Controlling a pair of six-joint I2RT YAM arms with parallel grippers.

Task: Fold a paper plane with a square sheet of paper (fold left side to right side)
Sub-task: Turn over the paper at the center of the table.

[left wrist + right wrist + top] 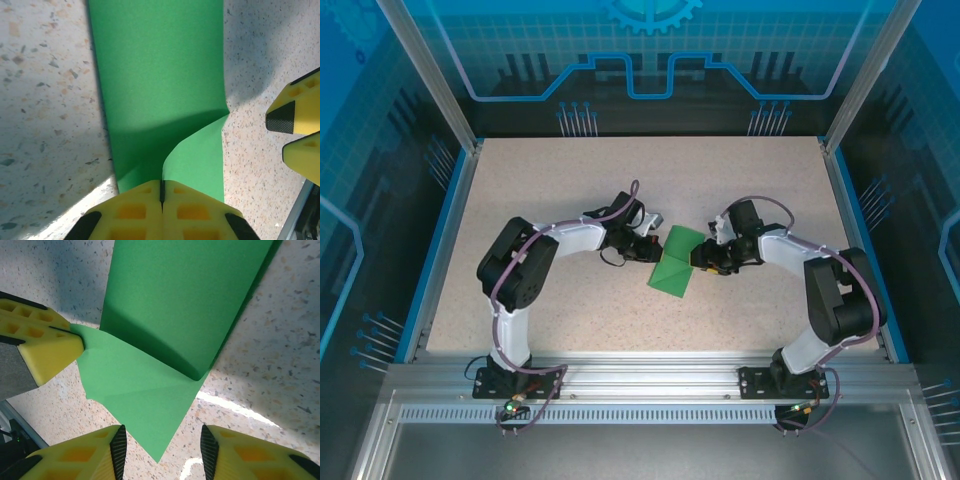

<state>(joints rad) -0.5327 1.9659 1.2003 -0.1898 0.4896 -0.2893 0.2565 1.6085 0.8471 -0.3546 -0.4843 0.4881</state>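
The square sheet of paper (675,270) is bright green and lies mid-table, folded to a pointed shape. My left gripper (657,247) is at its left edge. In the left wrist view that gripper (161,186) is shut on a thin edge of the paper (160,65), and a flap curls up from the table. My right gripper (698,260) is at the paper's right side. In the right wrist view it (164,450) stands open, with the paper's (185,290) pointed corner lying between its fingertips, untouched. The left gripper's yellow fingers (50,347) pinch the paper's side edge.
The speckled tabletop (570,180) is bounded by blue rails (440,240) left and right. An aluminium frame (650,375) carrying both arm bases runs along the near edge. The right gripper's yellow fingers (295,115) stand close beside the paper's right edge.
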